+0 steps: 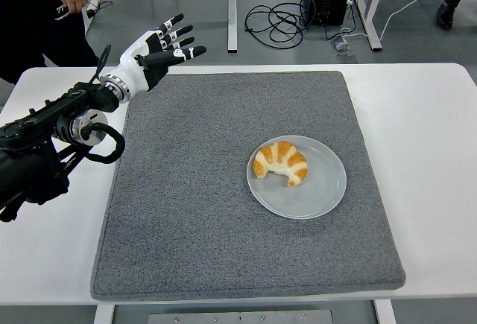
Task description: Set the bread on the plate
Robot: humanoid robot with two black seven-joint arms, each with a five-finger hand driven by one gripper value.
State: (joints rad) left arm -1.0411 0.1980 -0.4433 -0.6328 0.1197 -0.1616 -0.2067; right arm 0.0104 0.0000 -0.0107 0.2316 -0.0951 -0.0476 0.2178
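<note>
Fingers [179, 33] spread, holding nothing, bread [281, 162] on plate [320, 194] (underside hidden)

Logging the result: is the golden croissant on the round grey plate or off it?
On it. The golden croissant lies wholly inside the round grey plate, toward its upper-left part, with nothing holding it.

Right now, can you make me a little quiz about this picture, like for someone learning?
1. True or false: the croissant lies on the plate.
2. What does the plate sit on? A) bare white table B) grey mat C) a tray
3. Fill in: the left hand has its fingers ____ and holds nothing.

Key: 1 true; 2 B, the grey mat; 3 spread.
</note>
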